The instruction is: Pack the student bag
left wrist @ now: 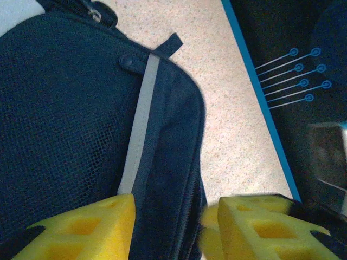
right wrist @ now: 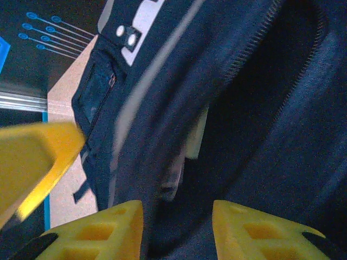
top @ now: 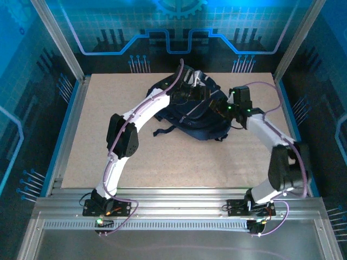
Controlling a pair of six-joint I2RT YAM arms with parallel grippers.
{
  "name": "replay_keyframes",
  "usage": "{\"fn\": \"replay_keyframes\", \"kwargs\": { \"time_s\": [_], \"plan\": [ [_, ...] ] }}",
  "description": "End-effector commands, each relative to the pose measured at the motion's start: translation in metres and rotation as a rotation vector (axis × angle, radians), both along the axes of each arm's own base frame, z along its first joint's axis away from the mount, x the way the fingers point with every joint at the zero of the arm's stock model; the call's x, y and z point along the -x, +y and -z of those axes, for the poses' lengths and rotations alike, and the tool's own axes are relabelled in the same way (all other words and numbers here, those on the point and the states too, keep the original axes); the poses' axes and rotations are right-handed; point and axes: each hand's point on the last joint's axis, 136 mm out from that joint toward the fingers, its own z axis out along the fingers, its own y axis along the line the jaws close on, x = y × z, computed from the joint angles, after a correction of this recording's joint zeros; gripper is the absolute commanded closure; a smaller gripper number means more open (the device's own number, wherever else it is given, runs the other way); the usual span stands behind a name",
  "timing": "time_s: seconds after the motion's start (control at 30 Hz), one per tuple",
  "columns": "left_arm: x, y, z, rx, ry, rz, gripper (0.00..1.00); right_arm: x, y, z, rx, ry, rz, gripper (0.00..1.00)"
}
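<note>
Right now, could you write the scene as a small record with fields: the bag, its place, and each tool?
Bag: student bag, dark navy, lying down
Place: far middle of the table
Zipper: open, something pale inside
Left tool: jaws apart, astride the bag's edge
Right tool: jaws apart, at the bag's open mouth

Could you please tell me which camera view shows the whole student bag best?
The top external view: the student bag lies there in full outline, partly crossed by both arms. The left wrist view gives its mesh panel and grey stripe close up; the right wrist view, its zipper.
</note>
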Motion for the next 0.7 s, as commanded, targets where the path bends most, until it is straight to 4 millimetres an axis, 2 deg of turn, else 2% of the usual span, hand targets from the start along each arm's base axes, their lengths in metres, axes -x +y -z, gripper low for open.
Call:
{"fn": "replay_keyframes", "kwargs": {
  "time_s": [0.0,0.1,0.23,0.37,0.5,0.57,0.63,0.67],
  "plan": [
    [0.008,0.017,-0.049,0.041,-0.093,0.001,0.51,0.049,-0.02,0.007,0.157,0.069,-0.017,0.57],
    [0.008,0.05,-0.042,0.014,-0.106,-0.069,0.36,0.077,-0.018,0.003,0.208,0.082,-0.014,0.45],
    [0.013,0.1,-0.023,-0.014,-0.103,-0.178,0.32,0.094,0.006,0.002,0.186,0.06,-0.015,0.39],
    [0.024,0.141,0.012,-0.021,-0.04,-0.27,0.29,0.096,0.032,0.009,0.208,0.076,-0.03,0.37],
    [0.034,0.163,0.045,-0.034,0.01,-0.32,0.23,0.091,0.061,0.01,0.261,0.058,-0.037,0.36],
    [0.037,0.17,0.058,-0.026,0.03,-0.331,0.16,0.087,0.076,0.012,0.291,0.056,-0.034,0.36],
    [0.037,0.178,0.071,-0.022,0.05,-0.357,0.02,0.081,0.088,0.017,0.307,0.083,-0.016,0.35],
    [0.036,0.183,0.078,-0.019,0.062,-0.371,0.01,0.077,0.095,0.018,0.311,0.092,-0.012,0.35]
  ]
}}
